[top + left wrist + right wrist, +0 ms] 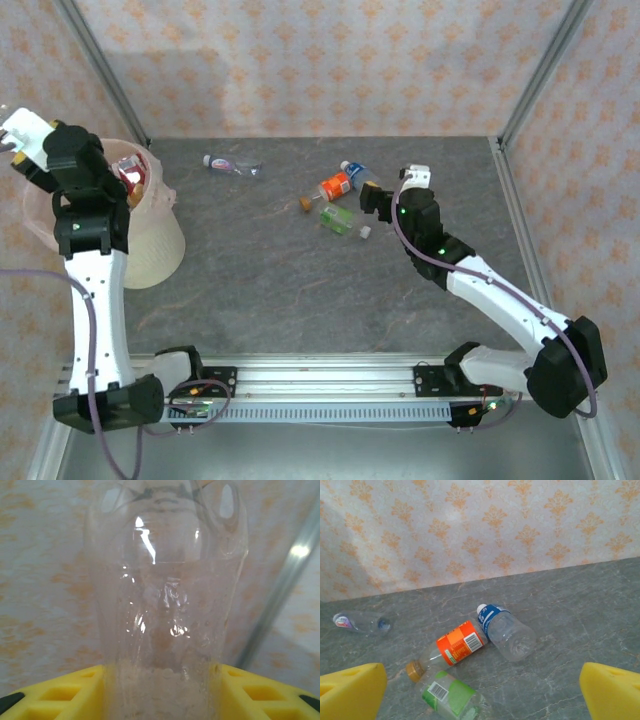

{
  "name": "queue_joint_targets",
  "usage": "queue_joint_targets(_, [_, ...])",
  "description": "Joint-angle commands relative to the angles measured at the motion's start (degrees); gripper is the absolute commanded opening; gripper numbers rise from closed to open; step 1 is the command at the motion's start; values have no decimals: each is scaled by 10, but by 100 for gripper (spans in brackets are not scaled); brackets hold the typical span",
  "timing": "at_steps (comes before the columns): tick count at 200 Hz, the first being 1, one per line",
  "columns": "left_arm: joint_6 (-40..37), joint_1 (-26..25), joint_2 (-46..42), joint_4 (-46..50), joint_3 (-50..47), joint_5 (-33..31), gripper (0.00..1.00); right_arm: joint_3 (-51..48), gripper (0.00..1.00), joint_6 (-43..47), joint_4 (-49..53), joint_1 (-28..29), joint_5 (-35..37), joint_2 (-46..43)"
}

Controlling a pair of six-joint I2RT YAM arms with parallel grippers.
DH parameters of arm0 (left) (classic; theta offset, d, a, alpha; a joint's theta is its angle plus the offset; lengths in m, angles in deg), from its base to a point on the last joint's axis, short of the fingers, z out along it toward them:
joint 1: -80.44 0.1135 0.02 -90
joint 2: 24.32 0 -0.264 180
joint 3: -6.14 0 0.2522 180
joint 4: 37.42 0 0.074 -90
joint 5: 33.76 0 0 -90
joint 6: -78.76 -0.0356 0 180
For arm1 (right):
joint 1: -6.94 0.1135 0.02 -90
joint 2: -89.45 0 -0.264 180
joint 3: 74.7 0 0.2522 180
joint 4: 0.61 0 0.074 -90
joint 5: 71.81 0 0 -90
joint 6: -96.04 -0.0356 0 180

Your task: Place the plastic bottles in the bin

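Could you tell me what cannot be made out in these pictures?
Clear bottle: lower end cut off by the frame edge, left wrist view.
Bin: contents mostly hidden by the left arm, top view.
Green-labelled bottle: near end cut off by the frame edge, right wrist view.

The bag-lined beige bin stands at the left of the bench, with binned bottles inside. The orange-labelled bottle, blue-labelled bottle and green-labelled bottle lie clustered on their sides. A lone bottle lies apart. The left claw clamps a clear bottle.

Lab robot cell: aluminium frame posts, patterned wallpaper panels, grey marbled tabletop.
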Motion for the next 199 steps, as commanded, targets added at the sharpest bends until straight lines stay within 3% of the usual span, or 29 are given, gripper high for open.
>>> queue_joint_targets(1, [-5, 32, 27, -33, -17, 17, 53, 23, 99, -15, -20, -2, -9, 3])
queue_joint_targets(27, [21, 35, 50, -15, -23, 11, 54, 24, 99, -20, -17, -2, -10, 2])
queue_joint_targets(49, [89, 35, 55, 34, -33, -1, 59, 25, 99, -23, -17, -2, -10, 1])
queue_joint_targets(78, [171, 36, 61, 107, -38, -22, 87, 26, 99, -21, -12, -2, -10, 0])
queue_joint_targets(96, [181, 35, 69, 143, -12, 0, 94, 28, 99, -17, -7, -2, -11, -1])
queue_joint_targets(145, [190, 35, 97, 211, 61, 95, 99, 25, 99, -17, -9, -2, -7, 1])
queue_joint_targets(199, [213, 48, 167, 261, 98, 145, 100, 28, 99, -12, -6, -2, -5, 1])
